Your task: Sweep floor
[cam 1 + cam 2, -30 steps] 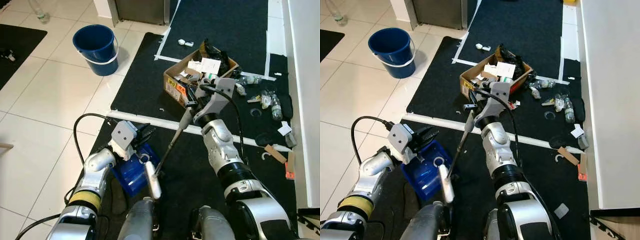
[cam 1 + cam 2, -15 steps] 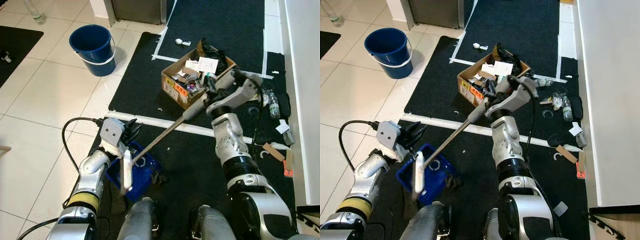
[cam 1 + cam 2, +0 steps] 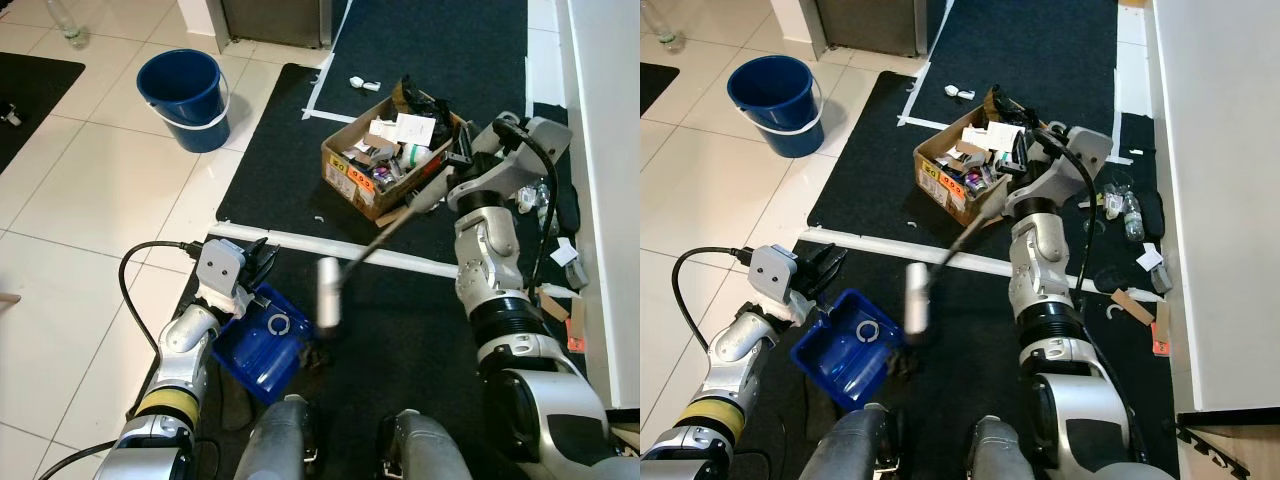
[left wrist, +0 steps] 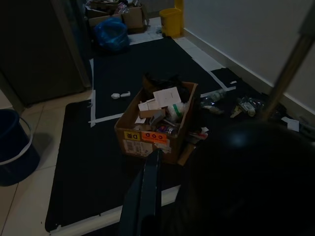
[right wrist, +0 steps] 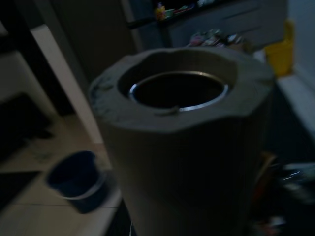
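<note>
Black carpet point(image 3: 400, 330), glossy blue plastic dustpan point(image 3: 262, 341).

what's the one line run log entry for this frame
task: sweep floor | left gripper: holds blue dustpan on black mat | right gripper: holds broom handle | cardboard box of trash ahead

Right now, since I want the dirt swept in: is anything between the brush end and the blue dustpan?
Nothing visible does: the white end of the broom is right beside the dustpan over the black mat.
</note>
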Available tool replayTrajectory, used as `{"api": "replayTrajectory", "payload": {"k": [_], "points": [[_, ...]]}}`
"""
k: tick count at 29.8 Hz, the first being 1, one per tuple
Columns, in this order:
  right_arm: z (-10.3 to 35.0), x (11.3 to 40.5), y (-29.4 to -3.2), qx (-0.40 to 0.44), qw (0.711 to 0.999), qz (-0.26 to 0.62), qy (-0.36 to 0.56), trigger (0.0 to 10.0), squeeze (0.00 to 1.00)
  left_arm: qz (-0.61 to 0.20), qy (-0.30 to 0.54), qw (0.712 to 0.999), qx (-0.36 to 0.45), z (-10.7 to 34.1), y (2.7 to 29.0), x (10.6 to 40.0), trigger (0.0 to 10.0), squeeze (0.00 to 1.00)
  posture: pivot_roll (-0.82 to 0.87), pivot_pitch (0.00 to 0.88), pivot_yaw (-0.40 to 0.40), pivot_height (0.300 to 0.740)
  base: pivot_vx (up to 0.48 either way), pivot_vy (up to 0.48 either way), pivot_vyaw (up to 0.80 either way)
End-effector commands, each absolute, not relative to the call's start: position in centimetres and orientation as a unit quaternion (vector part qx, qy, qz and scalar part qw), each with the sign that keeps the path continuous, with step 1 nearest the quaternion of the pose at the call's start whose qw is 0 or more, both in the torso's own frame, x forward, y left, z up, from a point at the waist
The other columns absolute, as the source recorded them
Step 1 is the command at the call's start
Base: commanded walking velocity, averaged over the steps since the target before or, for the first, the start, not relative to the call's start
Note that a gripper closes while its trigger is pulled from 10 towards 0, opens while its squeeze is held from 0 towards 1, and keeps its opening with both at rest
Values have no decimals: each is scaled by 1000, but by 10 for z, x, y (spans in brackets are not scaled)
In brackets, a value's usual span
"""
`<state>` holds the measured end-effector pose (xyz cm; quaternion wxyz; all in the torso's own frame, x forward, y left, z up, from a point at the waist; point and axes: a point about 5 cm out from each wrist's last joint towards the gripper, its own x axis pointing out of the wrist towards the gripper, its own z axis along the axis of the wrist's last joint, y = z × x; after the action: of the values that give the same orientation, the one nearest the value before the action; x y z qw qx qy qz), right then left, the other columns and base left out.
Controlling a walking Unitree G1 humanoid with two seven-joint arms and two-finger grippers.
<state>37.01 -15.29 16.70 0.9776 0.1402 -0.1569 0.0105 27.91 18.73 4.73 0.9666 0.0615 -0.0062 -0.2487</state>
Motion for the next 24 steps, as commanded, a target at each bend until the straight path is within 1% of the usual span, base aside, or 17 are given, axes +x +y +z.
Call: {"api": "replayTrajectory", "payload": {"k": [1, 2, 4, 6, 9, 12, 15, 18, 19, 20, 22, 23, 24], "points": [[168, 371, -147, 122, 980, 10, -160, 10000, 0, -234, 86, 968, 9, 7, 182, 253, 10000, 0, 136, 169, -51, 740, 0, 0, 0], [168, 371, -147, 122, 980, 10, -160, 10000, 0, -234, 86, 968, 9, 7, 182, 253, 10000, 0, 136, 169, -51, 740, 0, 0, 0], [169, 371, -148, 83, 983, 4, -164, 10000, 0, -230, 83, 970, 10, 8, 183, 253, 10000, 0, 136, 169, -52, 740, 0, 0, 0], [169, 371, -148, 75, 984, 4, -164, 10000, 0, -227, 82, 970, 9, 8, 183, 253, 10000, 0, 138, 169, -54, 740, 0, 0, 0], [153, 372, -140, 27, 993, 20, -114, 10000, 0, -219, 80, 972, 9, 8, 183, 253, 10000, 0, 135, 170, -55, 740, 0, 0, 0], [148, 371, -138, 23, 995, 23, -100, 10000, 0, -218, 79, 973, 9, 8, 183, 253, 10000, 0, 135, 170, -55, 740, 0, 0, 0], [128, 366, -124, 18, 998, 45, -49, 10000, 0, -215, 75, 974, 9, 9, 183, 255, 10000, 0, 137, 165, -59, 740, 0, 0, 0], [118, 362, -113, 16, 998, 57, -27, 10000, 0, -213, 73, 974, 9, 10, 183, 256, 10000, 0, 135, 162, -58, 740, 0, 0, 0], [118, 362, -113, 16, 998, 57, -27, 10000, 0, -213, 73, 974, 9, 10, 183, 256, 10000, 0, 135, 162, -58, 740, 0, 0, 0], [111, 360, -105, 26, 998, 64, -8, 10000, 0, -211, 71, 975, 9, 10, 182, 256, 10000, 0, 134, 164, -58, 740, 0, 0, 0], [111, 360, -105, 26, 998, 64, -8, 10000, 0, -211, 71, 975, 9, 10, 182, 256, 10000, 0, 134, 164, -58, 740, 0, 0, 0], [104, 358, -99, 65, 996, 61, 17, 10000, 0, -209, 69, 975, 7, 10, 182, 257, 10000, 0, 134, 164, -58, 740, 0, 0, 0], [104, 358, -99, 65, 996, 61, 17, 10000, 0, -209, 69, 975, 7, 10, 182, 257, 10000, 0, 134, 164, -58, 740, 0, 0, 0]]}}
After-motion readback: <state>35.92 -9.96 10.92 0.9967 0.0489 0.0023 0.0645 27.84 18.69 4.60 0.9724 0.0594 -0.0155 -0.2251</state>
